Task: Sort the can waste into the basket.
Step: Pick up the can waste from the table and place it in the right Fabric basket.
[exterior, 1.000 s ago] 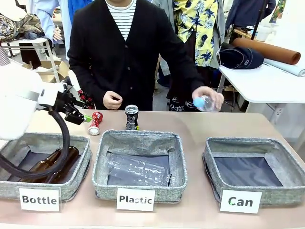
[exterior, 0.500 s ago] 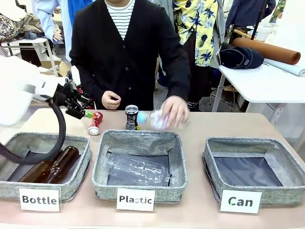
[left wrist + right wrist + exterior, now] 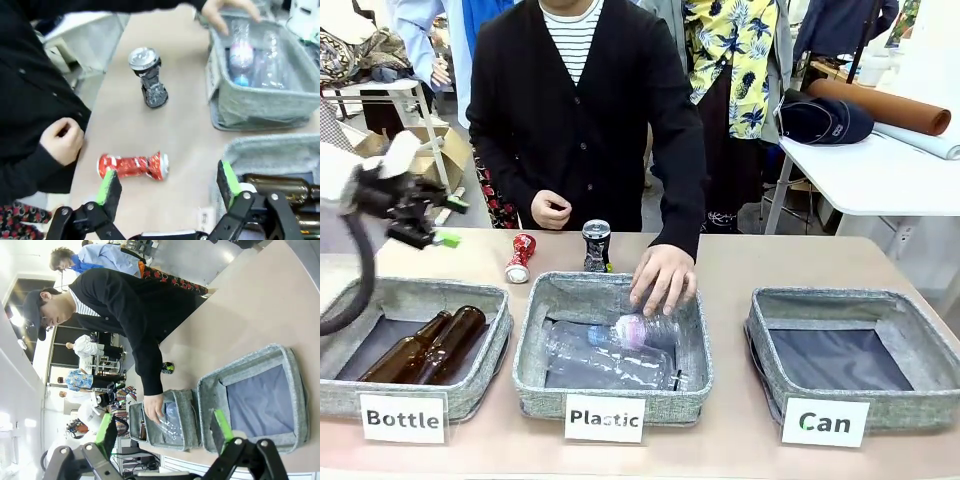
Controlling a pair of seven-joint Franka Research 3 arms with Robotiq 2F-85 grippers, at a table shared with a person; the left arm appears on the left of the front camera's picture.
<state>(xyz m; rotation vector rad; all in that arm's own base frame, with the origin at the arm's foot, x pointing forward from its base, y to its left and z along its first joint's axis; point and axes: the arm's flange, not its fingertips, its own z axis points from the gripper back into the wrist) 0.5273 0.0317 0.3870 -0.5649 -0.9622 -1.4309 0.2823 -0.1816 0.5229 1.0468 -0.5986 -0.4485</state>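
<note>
Two crushed cans lie on the table behind the bins. The red can (image 3: 520, 258) lies on its side; the dark can (image 3: 596, 246) stands upright. My left gripper (image 3: 450, 222) hovers open at the table's far left, well left of the red can. In the left wrist view the red can (image 3: 132, 166) lies just beyond my open left gripper (image 3: 167, 182), with the dark can (image 3: 149, 80) farther off. The grey basket labelled "Can" (image 3: 920, 395) sits at the right. My right gripper (image 3: 163, 426) is open off to the right of that basket (image 3: 250, 362), holding nothing.
A person's hand (image 3: 663, 280) rests over a clear bottle in the middle "Plastic" bin (image 3: 535, 345). The other hand (image 3: 555, 211) is curled near the table's far edge. The "Bottle" bin (image 3: 490, 370) at left holds brown bottles (image 3: 440, 345).
My left gripper has drawn back to the left, away from the red can. The person's hand carried a clear bottle from the right down into the Plastic bin.
</note>
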